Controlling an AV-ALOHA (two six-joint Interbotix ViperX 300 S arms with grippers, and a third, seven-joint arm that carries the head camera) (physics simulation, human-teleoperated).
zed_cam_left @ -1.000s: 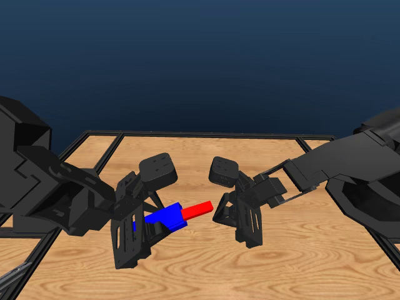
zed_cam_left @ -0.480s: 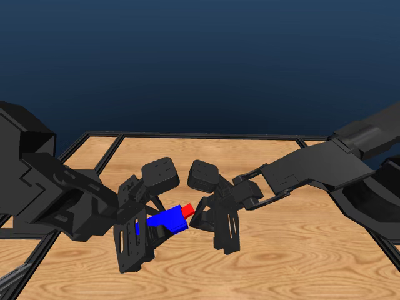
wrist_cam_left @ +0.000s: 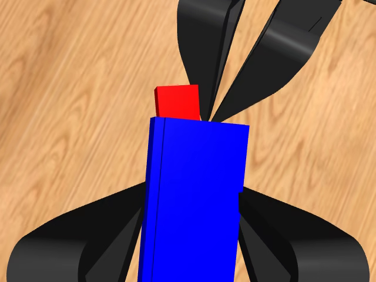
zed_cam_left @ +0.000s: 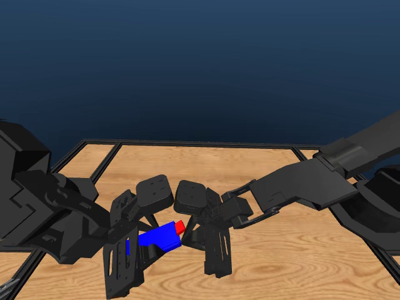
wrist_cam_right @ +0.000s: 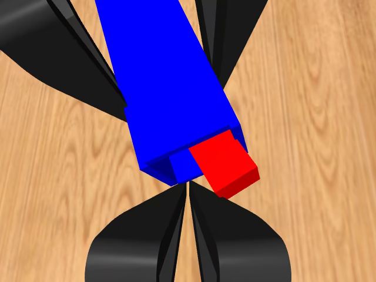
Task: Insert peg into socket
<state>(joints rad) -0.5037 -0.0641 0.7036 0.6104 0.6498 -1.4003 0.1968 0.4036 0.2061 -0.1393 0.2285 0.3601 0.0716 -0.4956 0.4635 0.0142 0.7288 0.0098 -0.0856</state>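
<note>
Head view first: my two arms meet low over the wooden table [zed_cam_left: 281, 262], just left of centre. My left gripper [zed_cam_left: 134, 240] comes in from nine o'clock, its jaws pinching the socket [zed_cam_left: 159, 238], the blue block held clear of the wood and pointing toward three o'clock. Only a small red stub of the peg [zed_cam_left: 180, 226] shows at the socket's open end, at about two o'clock from the blue body; the rest sits inside. My right gripper [zed_cam_left: 203, 234] reaches in from three o'clock and stands just beside that stub, almost touching the socket's end.

Left wrist view now: the socket [wrist_cam_left: 197, 200] fills the middle, clamped between my own two black jaws on either flank. Past its far end, at twelve o'clock, the peg [wrist_cam_left: 177, 101] pokes out as a short red square. Beyond it the right gripper [wrist_cam_left: 211, 88] rises toward one o'clock, its two fingers drawn to a point just beside the peg.

Right wrist view: the socket [wrist_cam_right: 164, 82] runs from twelve o'clock down to the centre, and the peg [wrist_cam_right: 224, 162] sticks out of its hollow end at five o'clock from the middle. My right jaws are pressed together with no visible gap at six o'clock, meeting just under the peg's free end; whether they touch it I cannot tell.
</note>
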